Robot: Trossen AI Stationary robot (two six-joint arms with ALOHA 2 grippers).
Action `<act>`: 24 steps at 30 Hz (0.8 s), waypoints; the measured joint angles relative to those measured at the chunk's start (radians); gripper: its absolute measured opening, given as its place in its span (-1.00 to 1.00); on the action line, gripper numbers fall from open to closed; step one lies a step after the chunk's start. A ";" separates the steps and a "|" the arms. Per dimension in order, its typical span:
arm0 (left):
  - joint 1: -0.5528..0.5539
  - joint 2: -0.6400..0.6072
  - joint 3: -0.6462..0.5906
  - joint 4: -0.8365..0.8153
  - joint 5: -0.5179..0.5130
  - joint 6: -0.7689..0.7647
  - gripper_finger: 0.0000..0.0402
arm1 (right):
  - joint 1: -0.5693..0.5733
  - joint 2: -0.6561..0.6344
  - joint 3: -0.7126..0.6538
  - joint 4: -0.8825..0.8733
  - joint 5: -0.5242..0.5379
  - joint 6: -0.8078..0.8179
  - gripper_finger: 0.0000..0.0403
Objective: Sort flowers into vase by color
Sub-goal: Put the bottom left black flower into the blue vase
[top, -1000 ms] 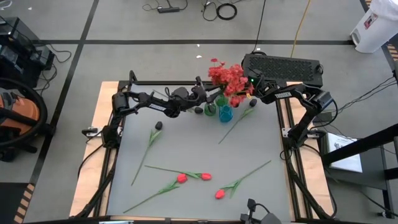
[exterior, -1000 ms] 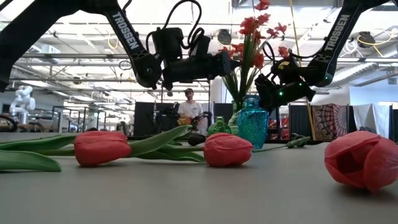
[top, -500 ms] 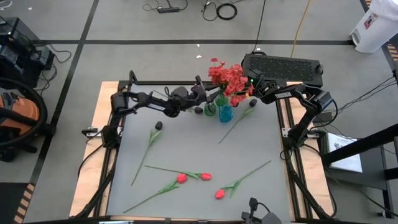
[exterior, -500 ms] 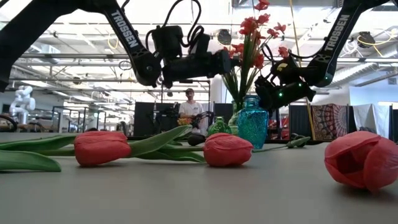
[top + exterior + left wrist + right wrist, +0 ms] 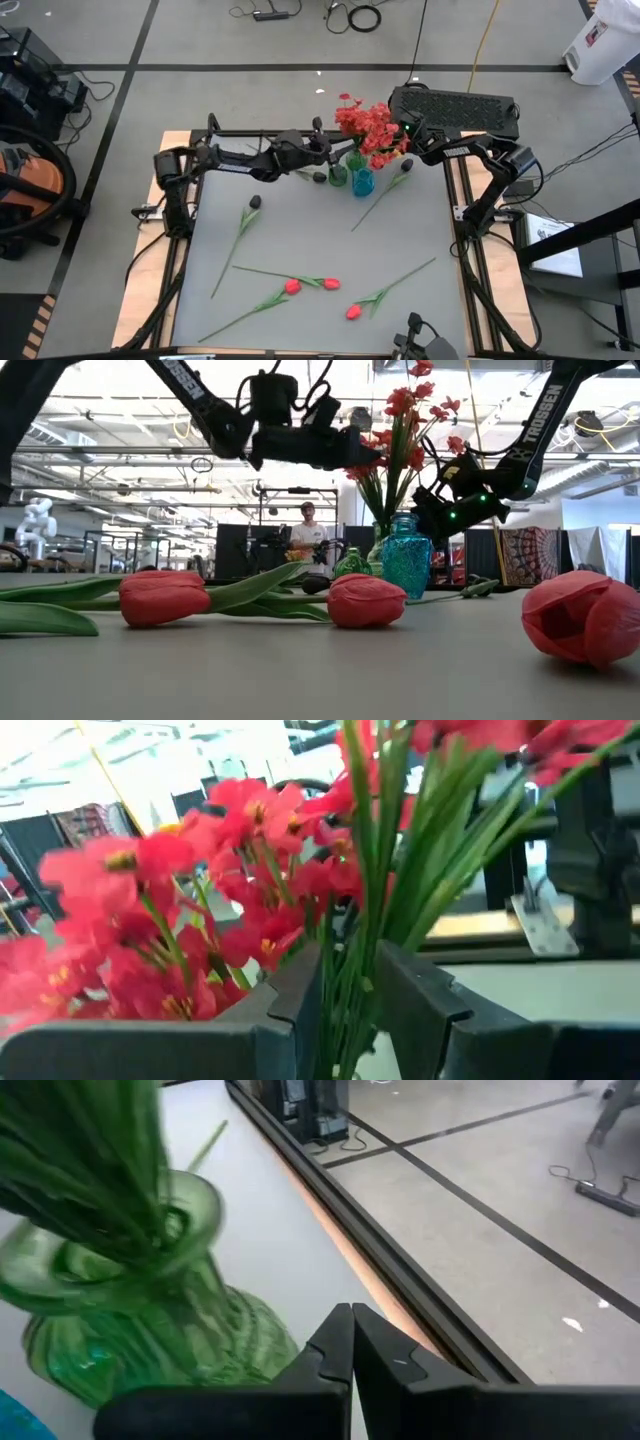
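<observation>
Left tool [image 5: 345, 995] clamps red flowers' [image 5: 368, 128] stems standing in green vase [image 5: 130, 1300] | your right tool [image 5: 352, 1345] shut, empty, beside it.

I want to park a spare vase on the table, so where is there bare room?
The middle of the table is bare, between the dark-bud stem and the stem right of the vases. The back edge is crowded by the green vase, the blue vase and both arms; tulips fill the front.

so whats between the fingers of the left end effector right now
A bunch of thin green stems of the red flowers stands between the left end effector's fingers; the left wrist view shows it.
</observation>
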 joint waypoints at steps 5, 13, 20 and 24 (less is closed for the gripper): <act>-0.021 -0.074 -0.005 -0.127 0.000 0.043 -0.48 | -0.020 -0.015 0.000 -0.032 0.000 -0.004 -1.00; -0.047 -0.221 -0.029 -0.374 -0.053 0.063 -0.48 | -0.031 -0.165 0.000 -0.194 0.000 -0.060 -1.00; -0.060 -0.335 -0.031 -0.647 -0.123 0.061 -0.48 | -0.031 -0.343 0.000 -0.418 0.001 -0.093 -1.00; -0.060 -0.402 -0.031 -0.877 -0.274 0.061 -0.48 | -0.031 -0.448 0.000 -0.550 0.003 -0.116 -1.00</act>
